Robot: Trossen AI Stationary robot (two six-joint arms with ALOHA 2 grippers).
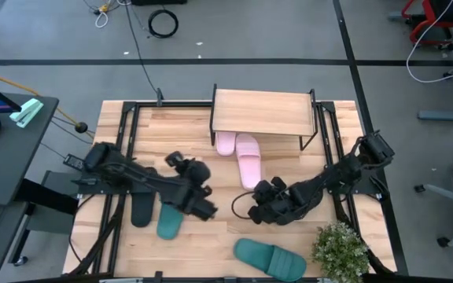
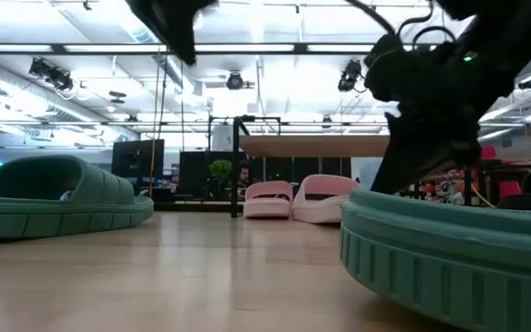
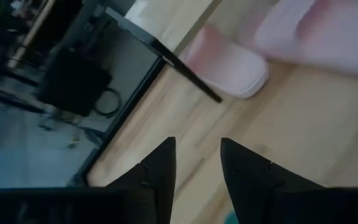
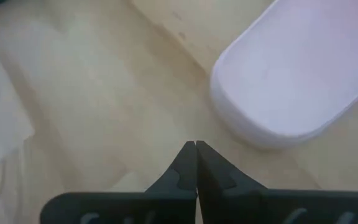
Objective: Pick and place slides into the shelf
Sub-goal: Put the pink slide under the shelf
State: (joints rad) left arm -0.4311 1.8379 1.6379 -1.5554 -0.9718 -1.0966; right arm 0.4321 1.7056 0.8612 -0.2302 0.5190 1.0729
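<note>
Right gripper [image 1: 256, 206] fully closed, empty, just beside the heel of outer pink slide [image 1: 249, 163]; 2nd pink slide [image 1: 226, 142] half under shelf [image 1: 264, 112]. Nudge outer heel straight toward shelf. Left gripper [image 1: 208, 211] narrowly parted, empty, near teal slide [image 1: 170, 221].

Bright overhead ceiling lights [image 2: 247, 48], soft shadows, blurred wrist views.

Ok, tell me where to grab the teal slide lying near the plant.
Probably by the wide strap of the teal slide, coming from above. It lies flat, sole down, with the strap arching up clear of the footbed. The right end effector, shut, is nearest.
</note>
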